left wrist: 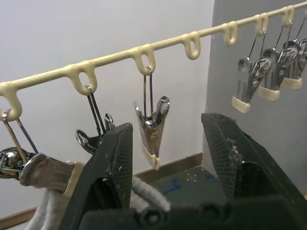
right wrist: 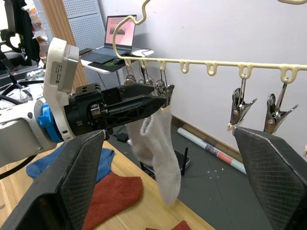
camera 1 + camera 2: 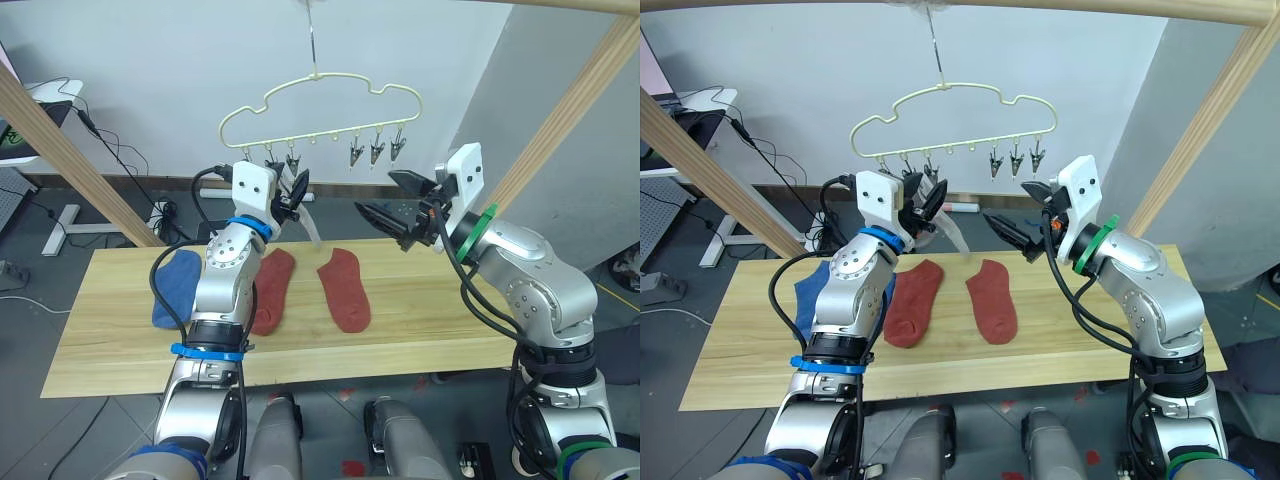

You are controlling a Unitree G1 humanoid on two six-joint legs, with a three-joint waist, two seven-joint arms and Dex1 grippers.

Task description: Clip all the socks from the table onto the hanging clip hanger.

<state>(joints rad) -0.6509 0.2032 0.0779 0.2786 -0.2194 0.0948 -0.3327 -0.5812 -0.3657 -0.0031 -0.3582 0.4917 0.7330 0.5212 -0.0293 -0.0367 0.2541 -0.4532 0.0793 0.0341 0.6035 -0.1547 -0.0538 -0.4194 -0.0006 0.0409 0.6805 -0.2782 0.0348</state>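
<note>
My left gripper (image 1: 165, 158) open beneath a clip (image 1: 153, 127) of the clip hanger (image 3: 320, 110), grey sock (image 2: 158, 143) hanging clipped, my right gripper (image 2: 177, 177) wide open, empty, two rust-red socks (image 3: 345, 290) on table (image 3: 420, 330).

A white wall (image 3: 180, 70) fills the back of the room, with a grey panel (image 3: 560, 90) at 2 o'clock. Light wooden poles (image 3: 70, 160) slant in from both upper corners, and another runs across the top. The floor (image 3: 40, 290) is dark grey tile. At 10 o'clock stands a white desk (image 3: 700, 100) on a white leg, black cables (image 3: 120, 155) trailing down to a power strip (image 3: 160, 212) by the skirting. In the right wrist view a laptop (image 2: 122, 33) sits open on that desk beside a pegboard (image 2: 84, 24).
</note>
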